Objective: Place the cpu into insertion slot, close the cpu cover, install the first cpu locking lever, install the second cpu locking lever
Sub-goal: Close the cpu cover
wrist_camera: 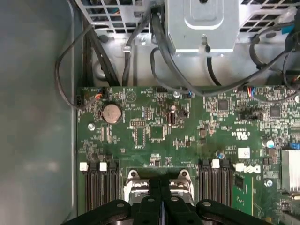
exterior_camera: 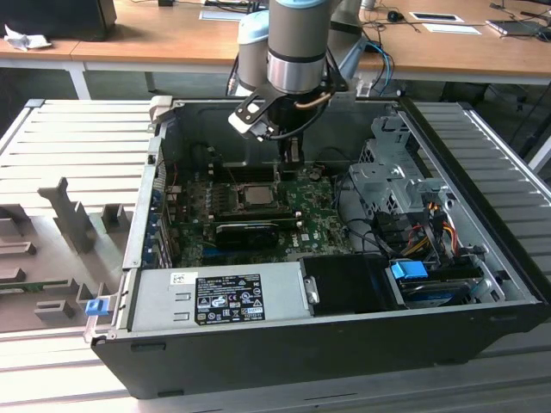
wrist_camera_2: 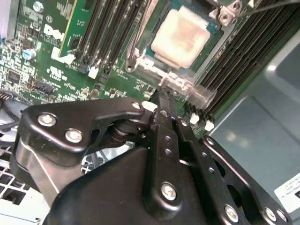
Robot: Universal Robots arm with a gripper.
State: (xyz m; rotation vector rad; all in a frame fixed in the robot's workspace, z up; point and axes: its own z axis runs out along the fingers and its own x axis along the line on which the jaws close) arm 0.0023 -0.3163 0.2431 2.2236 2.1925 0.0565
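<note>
Inside the open black metal computer case (exterior_camera: 344, 344), the green circuit board (exterior_camera: 314, 215) lies flat on the case floor. The cpu, a small square chip with a pale beige-silver face (wrist_camera_2: 180, 37), is seated in the insertion slot, a square socket with a silvery metal rim (wrist_camera_2: 224, 18). In the exterior view the chip (exterior_camera: 256, 194) sits near the middle of the board, just behind a long black card with a ribbed top (exterior_camera: 250, 231).

The cpu cover, a thin silvery-grey frame plate (wrist_camera_2: 145, 65), is raised open at the socket's edge, and the chip's face lies uncovered. I cannot tell whether the locking levers are latched.

The black two-finger gripper (wrist_camera_2: 161, 96) hangs from the grey arm. Its fingers are pressed together, and nothing is visible between them. In the second wrist view the tips sit just beside the socket's near edge, by a silvery tab of the frame. I cannot tell whether they touch it. In the exterior view the gripper (exterior_camera: 293, 155) is over the board, just behind the socket and towards the exterior view's right of it. In the first wrist view the fingertips (wrist_camera: 161, 183) point between the two silvery corners of the socket.

Black memory slots (wrist_camera_2: 101, 37) flank the socket on both sides. A round silver coin battery (wrist_camera: 112, 113) sits on the board well apart from it. A grey metal power supply box (exterior_camera: 215, 297) fills the case's near edge.
</note>
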